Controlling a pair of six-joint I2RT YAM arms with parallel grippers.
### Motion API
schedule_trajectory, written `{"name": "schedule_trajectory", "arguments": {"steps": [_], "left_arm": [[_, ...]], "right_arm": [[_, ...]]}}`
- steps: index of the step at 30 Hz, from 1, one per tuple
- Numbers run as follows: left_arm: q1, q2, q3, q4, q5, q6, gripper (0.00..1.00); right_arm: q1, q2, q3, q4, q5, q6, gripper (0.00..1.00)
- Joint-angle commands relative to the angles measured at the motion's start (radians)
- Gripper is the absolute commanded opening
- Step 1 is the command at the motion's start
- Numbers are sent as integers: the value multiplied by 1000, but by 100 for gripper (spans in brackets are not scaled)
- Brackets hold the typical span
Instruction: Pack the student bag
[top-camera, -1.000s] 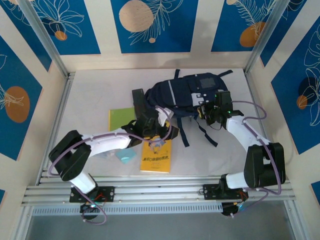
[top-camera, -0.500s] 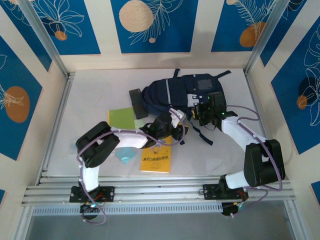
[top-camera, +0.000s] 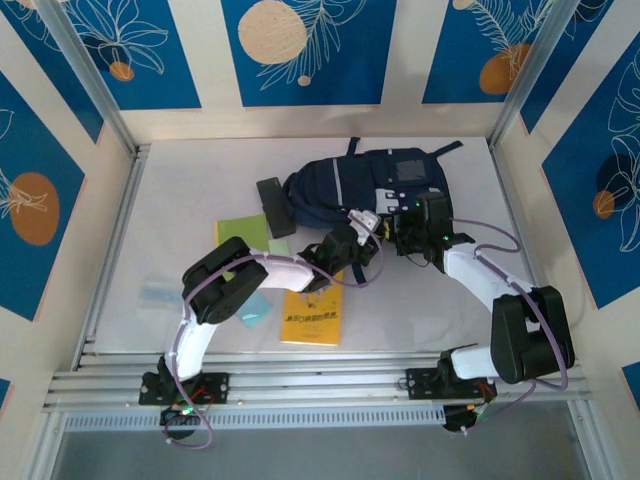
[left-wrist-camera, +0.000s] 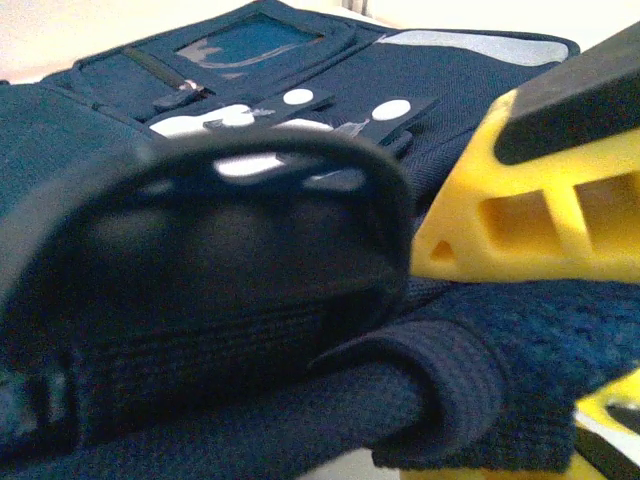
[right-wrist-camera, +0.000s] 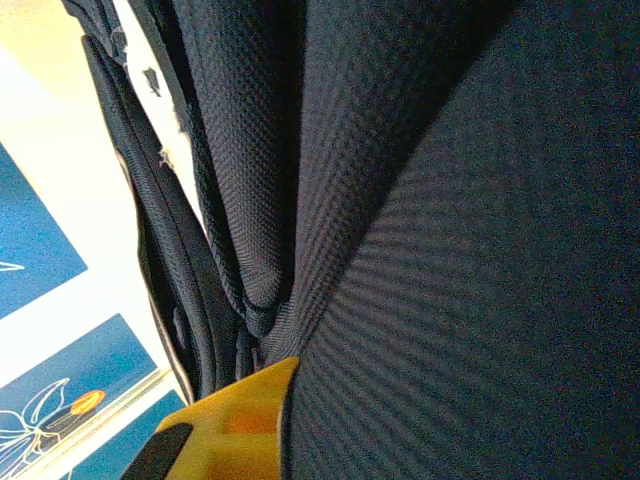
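At the student bag | opening is being set up | right gripper clamped on cloth | left gripper at strap, hold cannot be told | next: strap must be pinched

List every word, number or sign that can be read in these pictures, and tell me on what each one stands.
Cover of the yellow book: a line of dark print, too small to read.
The grey patch on the student bag: no text can be made out.
The white marks on the bag's front: blurred, unreadable.
Nothing here is legible.
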Motion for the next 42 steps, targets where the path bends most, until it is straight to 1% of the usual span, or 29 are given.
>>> {"name": "schedule_trajectory", "arguments": {"steps": [1, 3, 4, 7, 11, 13, 15, 16, 20, 23, 28, 32, 35, 39, 42], "left_arm": [[24, 34, 53, 89, -19, -6, 26], [28, 31, 53, 88, 2, -11, 7], [30, 26, 50, 84, 10, -12, 0], [37, 6, 28, 78, 63, -20, 0], [69, -40, -29, 35, 209, -38, 0], [93, -63, -44, -19, 306, -53, 0], [117, -88, -58, -84, 375, -58, 0], [126, -101, -66, -119, 392, -54, 0], [155, -137, -67, -267, 393, -28, 0], [185, -153, -69, -335, 389, -35, 0], [236, -185, -49, -497, 399, -19, 0], [272, -237, -38, -632, 439, -4, 0], [301, -291, -45, -726, 479, 10, 0], [326, -352, -43, -838, 526, 38, 0], [326, -365, -15, -876, 572, 36, 0]], "right_arm": [[21, -56, -4, 3, -139, 15, 0], [16, -58, -7, 1, -138, 13, 0], [11, -55, -6, -1, -135, 6, 0], [-12, -48, 11, -22, -118, -51, 0], [-56, -37, 58, -71, -122, -200, 0], [-79, -31, 85, -98, -117, -278, 0], [-100, -25, 112, -131, -111, -343, 0], [-110, -17, 124, -145, -111, -373, 0], [-142, 6, 164, -191, -119, -446, 0], [-171, 18, 181, -214, -124, -482, 0], [-217, 33, 207, -250, -134, -557, 0], [-253, 64, 241, -278, -158, -648, 0], [-282, 110, 287, -311, -169, -747, 0], [-319, 207, 382, -369, -183, -858, 0], [-329, 277, 455, -381, -206, -886, 0]]}}
